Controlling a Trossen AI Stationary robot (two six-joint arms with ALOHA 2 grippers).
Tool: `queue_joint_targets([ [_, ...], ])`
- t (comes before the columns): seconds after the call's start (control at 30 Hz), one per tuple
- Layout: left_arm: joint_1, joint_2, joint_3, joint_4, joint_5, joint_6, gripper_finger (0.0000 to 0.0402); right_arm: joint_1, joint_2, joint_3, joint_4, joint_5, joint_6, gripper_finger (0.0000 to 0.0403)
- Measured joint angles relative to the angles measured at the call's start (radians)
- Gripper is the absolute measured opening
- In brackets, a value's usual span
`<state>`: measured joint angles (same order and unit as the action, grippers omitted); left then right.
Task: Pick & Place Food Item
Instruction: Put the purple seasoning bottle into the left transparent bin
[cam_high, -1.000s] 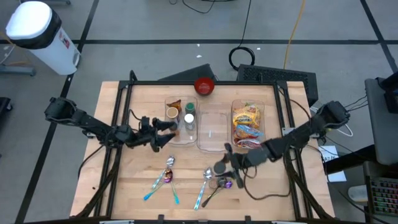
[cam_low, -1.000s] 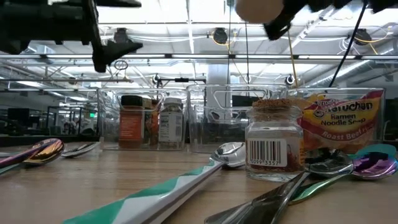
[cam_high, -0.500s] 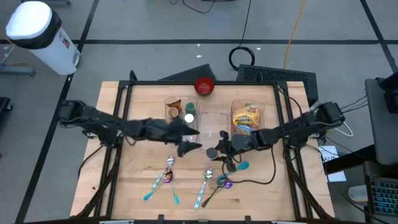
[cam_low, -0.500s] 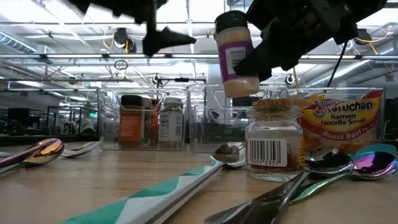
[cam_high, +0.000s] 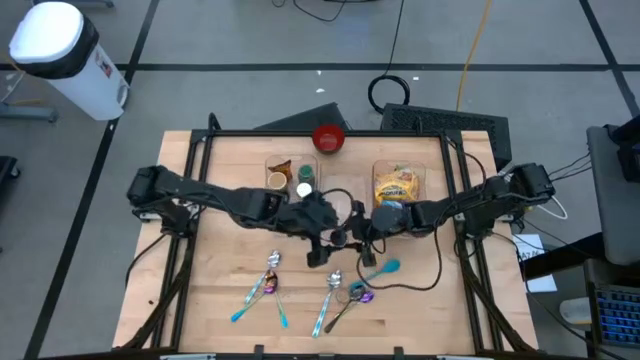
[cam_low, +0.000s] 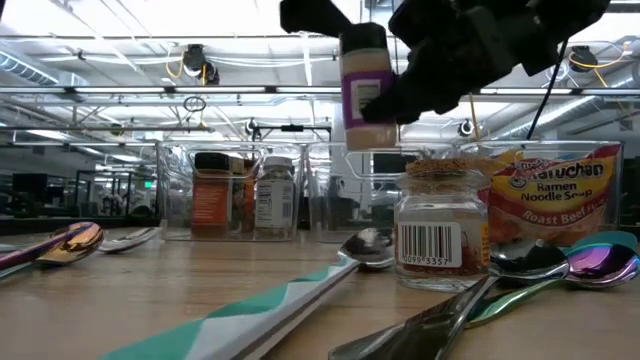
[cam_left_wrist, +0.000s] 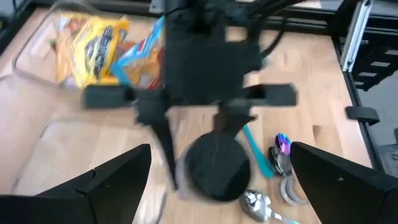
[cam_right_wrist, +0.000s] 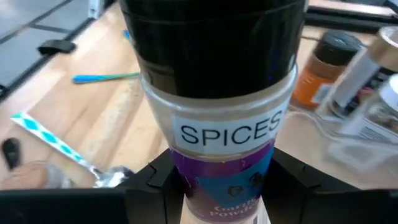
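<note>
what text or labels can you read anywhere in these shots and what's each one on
"SPICES": white label on the spice jar held in the right gripper.
"Garlic Powder", apparently: its purple band, partly cut off.
"Maruchan Ramen Noodle Soup, Roast Beef": the ramen packet, first letter hidden.
"0099 3357", roughly: under the barcode on the cork-topped jar.
Labels on the two jars in the clear bin: too small to read.
</note>
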<state>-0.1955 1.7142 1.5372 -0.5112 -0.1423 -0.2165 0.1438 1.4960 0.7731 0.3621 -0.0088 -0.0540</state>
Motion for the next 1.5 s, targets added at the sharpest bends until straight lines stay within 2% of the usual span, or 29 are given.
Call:
queue_joint_targets([
  [0.2,-0.01,0.044,0.0,-0.042,-0.078,0.01,0.039,-0.017,0.001,0.0,-0.001,0.0,0.008,0.0149],
  [0.43,-0.01,0.058,0.0,-0.031,-0.106,0.006,0.039,0.016,0.001,0.0,0.001,-0.019,0.012,0.0149],
  [0.63,-0.01,0.057,0.0,-0.013,-0.109,0.093,0.039,0.021,0.001,-0.001,0.022,-0.017,0.01,0.0152],
  [0.83,-0.006,0.063,0.0,-0.007,-0.068,0.128,0.0385,0.022,0.003,-0.001,0.03,-0.022,0.011,0.0149],
  [0.93,-0.003,0.071,0.0,-0.009,-0.059,0.13,0.0356,0.022,0.003,-0.001,0.03,-0.023,0.011,0.0153],
  [1.23,0.004,0.069,-0.002,0.005,-0.049,0.089,0.0209,0.021,0.003,-0.001,0.032,-0.021,0.03,0.0153],
  [1.37,-0.002,0.045,-0.002,0.0,-0.029,0.08,0.0206,0.021,0.003,0.0,0.039,-0.023,0.085,0.0182],
  [1.5,-0.023,-0.038,-0.003,-0.03,-0.054,0.064,0.0206,0.022,-0.014,0.006,0.056,-0.02,0.103,0.0227],
])
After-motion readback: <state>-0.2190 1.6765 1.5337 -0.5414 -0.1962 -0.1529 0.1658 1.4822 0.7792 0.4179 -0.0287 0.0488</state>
